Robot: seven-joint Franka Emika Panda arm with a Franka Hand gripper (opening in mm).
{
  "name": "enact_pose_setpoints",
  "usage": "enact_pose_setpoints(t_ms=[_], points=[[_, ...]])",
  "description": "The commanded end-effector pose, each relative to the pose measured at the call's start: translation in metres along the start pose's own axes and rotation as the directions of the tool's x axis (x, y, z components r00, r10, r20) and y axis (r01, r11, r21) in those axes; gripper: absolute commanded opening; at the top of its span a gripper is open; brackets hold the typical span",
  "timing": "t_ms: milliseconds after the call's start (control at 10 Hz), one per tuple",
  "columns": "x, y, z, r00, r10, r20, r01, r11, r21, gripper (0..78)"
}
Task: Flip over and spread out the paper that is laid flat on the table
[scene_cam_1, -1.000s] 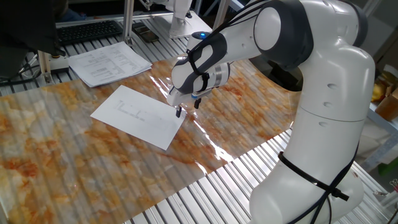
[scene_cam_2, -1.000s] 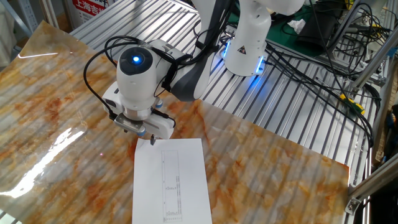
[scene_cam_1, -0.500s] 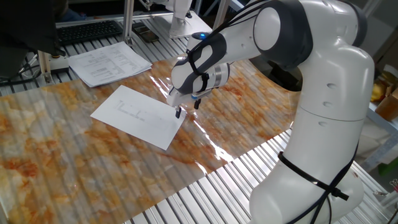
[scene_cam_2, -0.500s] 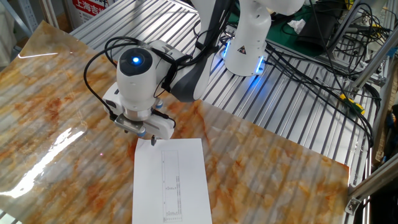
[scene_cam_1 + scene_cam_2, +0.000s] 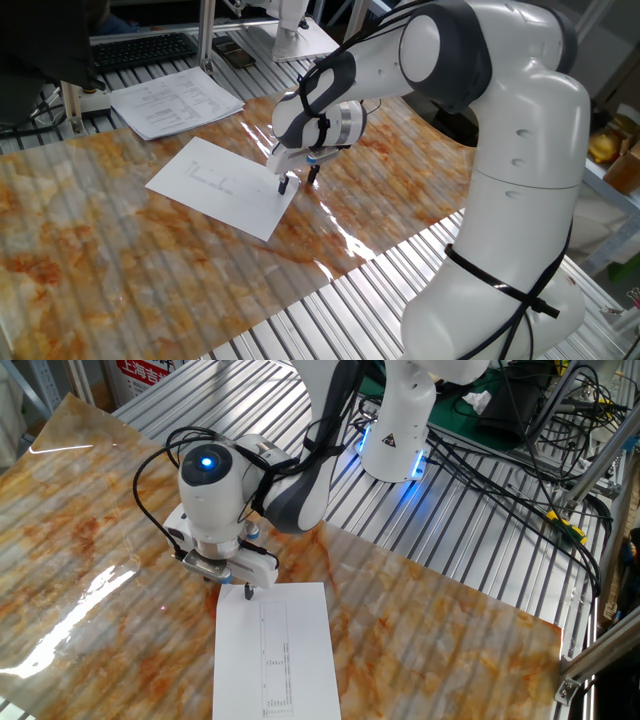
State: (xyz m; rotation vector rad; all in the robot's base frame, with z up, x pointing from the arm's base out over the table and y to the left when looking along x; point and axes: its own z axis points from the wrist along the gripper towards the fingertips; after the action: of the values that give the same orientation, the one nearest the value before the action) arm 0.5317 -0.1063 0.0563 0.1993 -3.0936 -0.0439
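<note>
The paper lies flat on the orange marbled table, its faintly printed face up. In the other fixed view the paper runs from the gripper toward the bottom edge of the frame. My gripper points down at the sheet's edge nearest the arm. It is open, its fingers apart with nothing held. One fingertip is over the paper's edge, the other is just off the sheet above the table. From the other side the gripper is mostly hidden under the wrist, with one fingertip showing at the paper's top edge.
A stack of densely printed pages lies on the metal slats behind the paper, with a keyboard further back. Cables and the arm's base stand on the slats beyond the marbled sheet.
The gripper has shifted slightly lower and toward the paper's edge. The paper has not moved.
</note>
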Motion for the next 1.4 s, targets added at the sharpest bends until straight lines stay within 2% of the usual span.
enact_pose_setpoints(t_ms=[100, 600, 1200, 1300, 1400], points=[[0.0004, 0.0065, -0.0030, 1.000, 0.019, -0.002, -0.019, 1.000, -0.004, 77.5], [-0.0012, 0.0071, -0.0016, 1.000, 0.014, 0.008, -0.014, 1.000, 0.009, 77.5], [-0.0054, 0.0067, -0.0037, 1.000, 0.015, 0.004, -0.015, 1.000, 0.009, 77.5], [-0.0054, 0.0068, -0.0037, 1.000, 0.015, 0.004, -0.015, 1.000, 0.009, 1.1], [-0.0054, 0.0068, -0.0037, 1.000, 0.015, 0.004, -0.015, 1.000, 0.009, 1.1]])
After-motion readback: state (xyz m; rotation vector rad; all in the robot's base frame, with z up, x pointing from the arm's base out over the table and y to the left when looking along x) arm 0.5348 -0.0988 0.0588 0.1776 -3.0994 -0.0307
